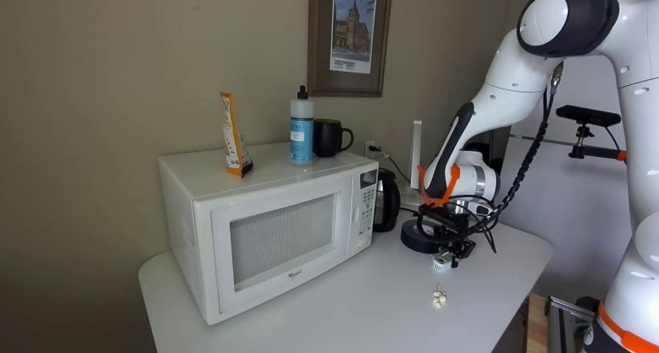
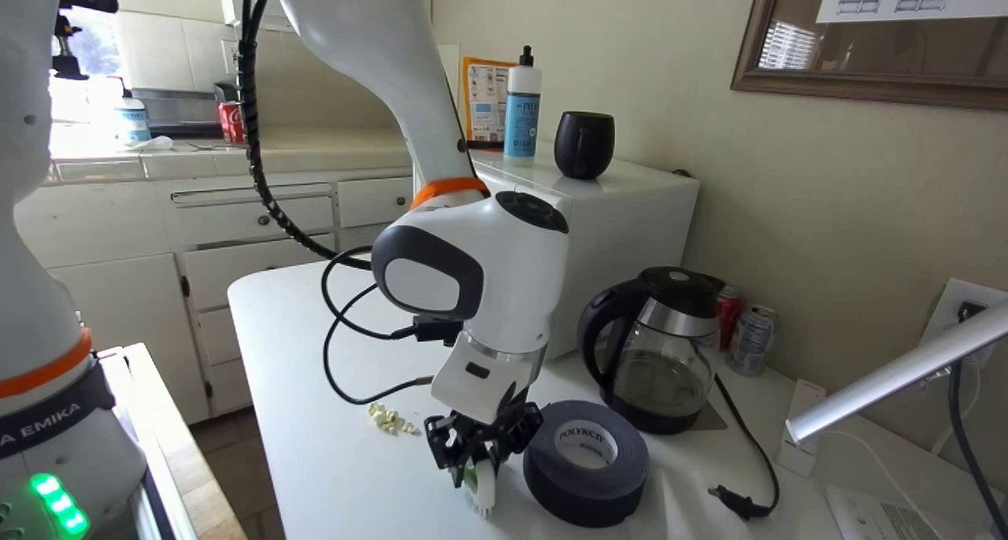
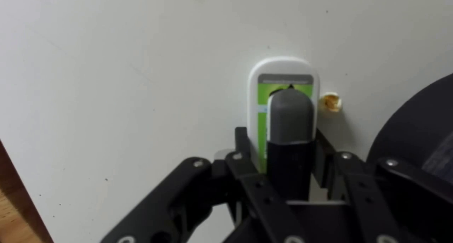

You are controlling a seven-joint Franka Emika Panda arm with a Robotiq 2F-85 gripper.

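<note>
Tool (image 3: pixel 282 140) grips one brush (image 3: pixel 288 119), white with a green label, a finger against each side; cannot tell whether the bristles bear on the desk (image 1: pixel 350 312). Brush stands well inside the desk edge; in the wrist view a broad stretch of white top runs left from it to the edge at lower left. Room is tightest toward one tape roll (image 2: pixel 583 493), near the brush but apart from it. One small cluster of popcorn (image 2: pixel 391 419), pieces not countable; one loose piece (image 3: pixel 331 102) lies just beside the brush. In an exterior view, beyond the roll: one kettle (image 2: pixel 665 382), two cans (image 2: pixel 752 339) next to it. One microwave (image 1: pixel 293 240); on top, one mug (image 1: pixel 328 139), one bottle (image 1: pixel 301 137), one bag (image 1: pixel 233 137).
</note>
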